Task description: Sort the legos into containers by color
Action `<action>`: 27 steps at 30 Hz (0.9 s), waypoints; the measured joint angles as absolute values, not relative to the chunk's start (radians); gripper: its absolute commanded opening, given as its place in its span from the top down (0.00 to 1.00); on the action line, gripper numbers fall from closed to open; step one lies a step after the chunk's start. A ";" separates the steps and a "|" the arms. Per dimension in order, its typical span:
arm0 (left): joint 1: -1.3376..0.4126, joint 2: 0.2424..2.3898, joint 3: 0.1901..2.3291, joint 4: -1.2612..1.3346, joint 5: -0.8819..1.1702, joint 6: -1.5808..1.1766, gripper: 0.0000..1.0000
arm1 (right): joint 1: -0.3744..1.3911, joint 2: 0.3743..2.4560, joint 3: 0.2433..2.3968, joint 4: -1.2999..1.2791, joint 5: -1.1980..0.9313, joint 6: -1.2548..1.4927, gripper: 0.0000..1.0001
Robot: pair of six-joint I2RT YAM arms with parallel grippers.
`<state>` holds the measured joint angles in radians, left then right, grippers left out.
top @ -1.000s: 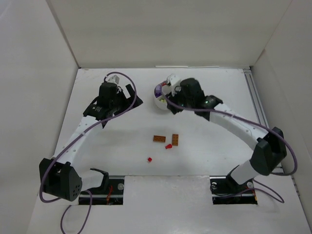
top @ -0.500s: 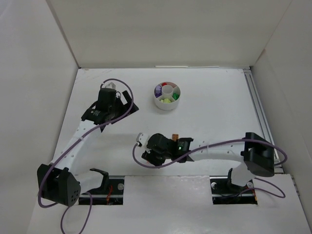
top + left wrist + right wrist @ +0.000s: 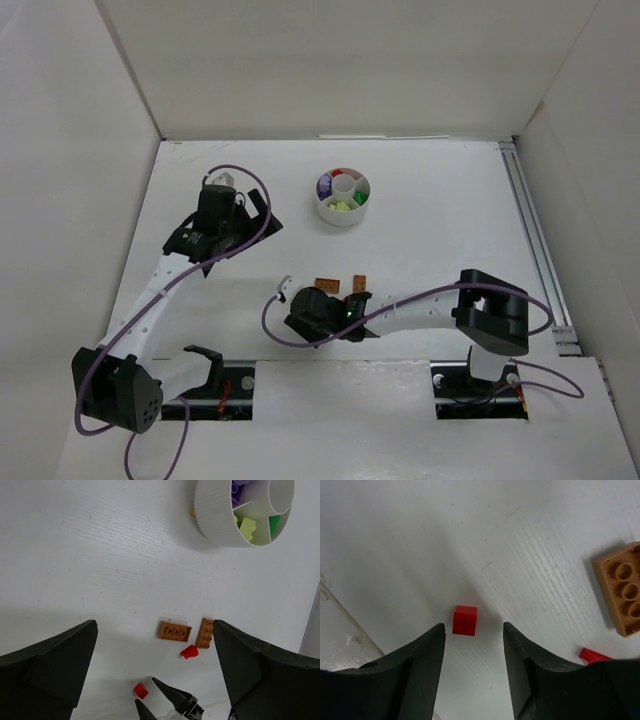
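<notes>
In the right wrist view a small red lego cube (image 3: 465, 620) lies on the white table just ahead of my right gripper (image 3: 472, 628). That gripper is open, its fingertips either side of the cube and not touching it. Two orange-brown legos (image 3: 327, 284) (image 3: 359, 285) and a red sloped piece (image 3: 189, 652) lie close by. In the top view my right gripper (image 3: 303, 322) hides the cube. The round white dish (image 3: 342, 214) holds purple, red, green and lime pieces in separate sections. My left gripper (image 3: 262, 212) hovers wide open and empty, left of the dish.
White walls enclose the table on the left, back and right. A metal rail (image 3: 530, 230) runs along the right edge. Both arm bases sit at the near edge, and purple cables loop off each arm.
My right arm has swung from over the dish down to the near middle of the table and now sits low over the red cube. The left arm has barely shifted.
</notes>
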<state>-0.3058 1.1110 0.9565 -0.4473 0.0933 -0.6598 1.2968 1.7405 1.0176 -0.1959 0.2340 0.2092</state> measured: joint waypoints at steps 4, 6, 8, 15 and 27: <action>-0.306 1.106 0.957 -0.447 0.090 -0.660 0.00 | 1.322 1.781 1.026 -0.177 0.234 0.214 0.55; -0.306 1.105 0.956 -0.447 0.089 -0.660 0.00 | 1.331 1.789 1.034 -0.169 0.237 0.222 0.73; -0.306 1.104 0.955 -0.448 0.087 -0.662 0.00 | 1.336 1.792 1.034 -0.169 0.242 0.238 0.85; -0.306 1.103 0.955 -0.447 0.078 -0.667 0.00 | 1.334 1.779 1.035 -0.191 0.318 0.266 0.95; -0.305 1.120 0.955 -0.362 0.132 -0.659 0.00 | 0.763 1.581 1.306 -0.261 0.194 0.048 0.95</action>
<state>-0.3050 1.1198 0.9554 -0.3618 0.1322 -0.6590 0.7631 1.5814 1.3056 -0.2607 0.1940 0.0483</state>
